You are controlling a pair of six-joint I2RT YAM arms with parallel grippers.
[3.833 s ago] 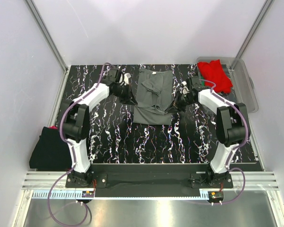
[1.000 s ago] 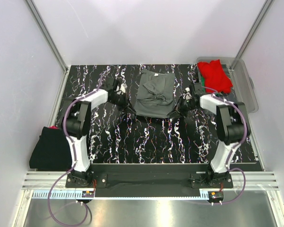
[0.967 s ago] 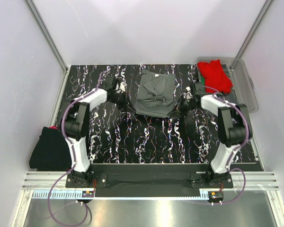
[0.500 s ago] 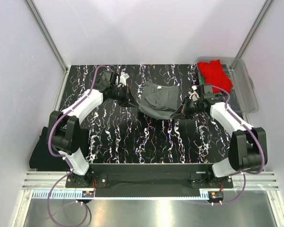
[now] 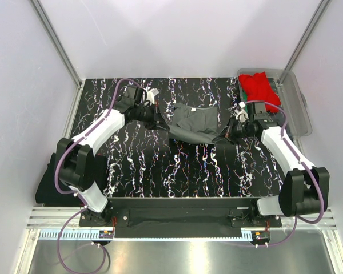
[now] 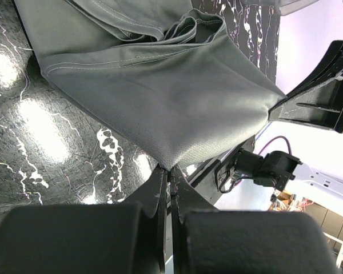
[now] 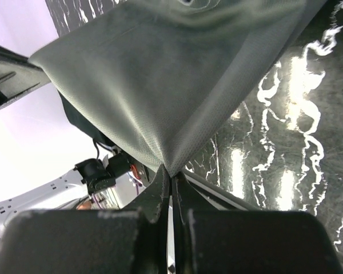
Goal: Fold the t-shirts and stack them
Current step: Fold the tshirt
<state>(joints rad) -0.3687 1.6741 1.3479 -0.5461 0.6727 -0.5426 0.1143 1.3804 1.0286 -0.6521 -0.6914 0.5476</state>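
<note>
Both jaws are closed to a thin slit, and each pinches one near corner of the dark grey t-shirt (image 5: 195, 121). Both wrist views confirm this, with the cloth tapering to a point exactly where the fingertips meet and no gap visible.

The left arm (image 5: 97, 132) holds the left corner and the right arm (image 5: 283, 149) holds the right one. The held edge stretches between them, running left to right across the bench (image 5: 160, 168).

From that edge the shirt extends away from the jaws toward the far side. The near part looks lifted and taut. The far part is bunched in soft folds, and I cannot tell from these views how much of it rests on the bench.

Elsewhere, a red t-shirt (image 5: 258, 90) sits in the clear tub (image 5: 302, 111) at the far right. Dark cloth (image 5: 46, 184) lies off the bench's left edge, partly hidden by the left arm.

- **Step:** Judged to be mid-fold of the grey shirt, with stacking not yet done.
- **Next move:** The fold line is parallel to the held edge, so the travel should go straight toward the far side. Neither arm is nearer, so both must advance evenly.
- **Risk:** Uneven travel would skew the edge, and slack would let the middle sag and crease.
</note>
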